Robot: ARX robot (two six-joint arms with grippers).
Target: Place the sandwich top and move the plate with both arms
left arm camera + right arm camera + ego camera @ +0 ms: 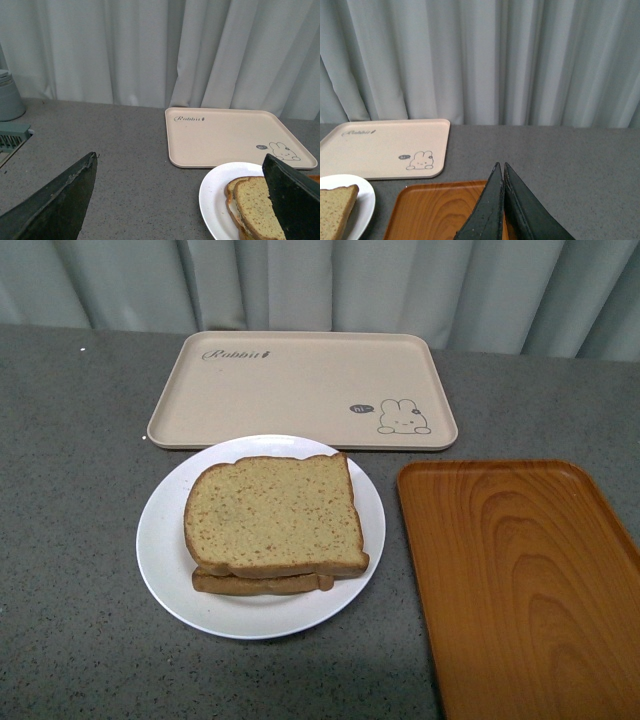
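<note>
White plate (160,540); tan speckled sandwich top (272,515); orange wood-grain tray (520,580).

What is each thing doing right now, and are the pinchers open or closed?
Sandwich top: lying flat on the lower slice, slightly offset.
Lower slice: on the plate, mostly covered.
Plate: flat on the table, holding both slices.
Rabbit tray: flat, nothing on it.
Orange tray: flat, nothing on it.
Left gripper: open, holding nothing.
Right gripper: shut, holding nothing.

Tan sandwich top (272,514) lies stacked on white plate (160,545).
</note>
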